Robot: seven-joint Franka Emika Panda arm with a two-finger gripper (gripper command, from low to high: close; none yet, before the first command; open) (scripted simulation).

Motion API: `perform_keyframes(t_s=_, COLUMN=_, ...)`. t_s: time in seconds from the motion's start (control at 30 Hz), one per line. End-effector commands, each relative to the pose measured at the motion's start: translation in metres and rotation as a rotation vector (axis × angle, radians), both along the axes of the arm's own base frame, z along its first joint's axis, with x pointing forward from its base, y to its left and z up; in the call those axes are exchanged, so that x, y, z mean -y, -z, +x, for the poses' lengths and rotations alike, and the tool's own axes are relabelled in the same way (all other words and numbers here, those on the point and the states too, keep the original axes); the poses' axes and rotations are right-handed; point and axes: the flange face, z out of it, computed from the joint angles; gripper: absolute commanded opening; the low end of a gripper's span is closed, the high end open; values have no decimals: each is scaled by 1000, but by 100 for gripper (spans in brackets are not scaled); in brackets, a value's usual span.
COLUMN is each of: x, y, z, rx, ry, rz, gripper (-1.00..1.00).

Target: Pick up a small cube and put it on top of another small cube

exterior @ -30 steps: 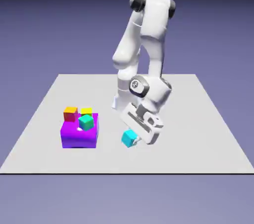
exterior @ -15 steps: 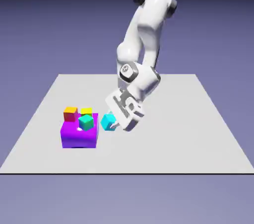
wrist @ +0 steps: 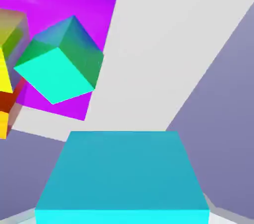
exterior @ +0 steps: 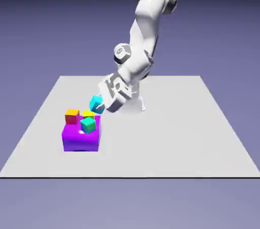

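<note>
Over the grey table (exterior: 167, 141), we're gripping the cyan cube (exterior: 96, 103) in our gripper (exterior: 103, 107) near the yellow cube (exterior: 88, 113). It's looking light and stiff — we're favouring opposite flat faces, held squarely.

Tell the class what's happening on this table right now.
A white robot arm grips a small cyan cube in its gripper, holding it up beside a purple block. On that block sit three more small cubes: an orange-red one, a yellow one and a teal one. The cyan cube is not yet stacked; it looks meant for one of those.
</note>
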Motion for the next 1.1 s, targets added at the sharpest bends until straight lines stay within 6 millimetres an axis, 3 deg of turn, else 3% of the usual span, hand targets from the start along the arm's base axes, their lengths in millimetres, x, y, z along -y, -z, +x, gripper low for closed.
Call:
perform_keyframes(t_s=0.0, x=3, y=-4, z=-3, rx=9, ry=11, rz=4, gripper=-100)
perform_keyframes(t_s=0.27, x=26, y=-30, z=-25, rx=70, ry=100, rz=55, gripper=-100)
perform_keyframes(t_s=0.53, x=48, y=-42, z=-50, rx=110, ry=181, rz=143, gripper=-100)
perform_keyframes(t_s=0.8, x=67, y=-37, z=-72, rx=119, ry=254, rz=262, gripper=-100)
perform_keyframes(t_s=1.07, x=80, y=-16, z=-91, rx=88, ry=317, rz=401, gripper=-100)
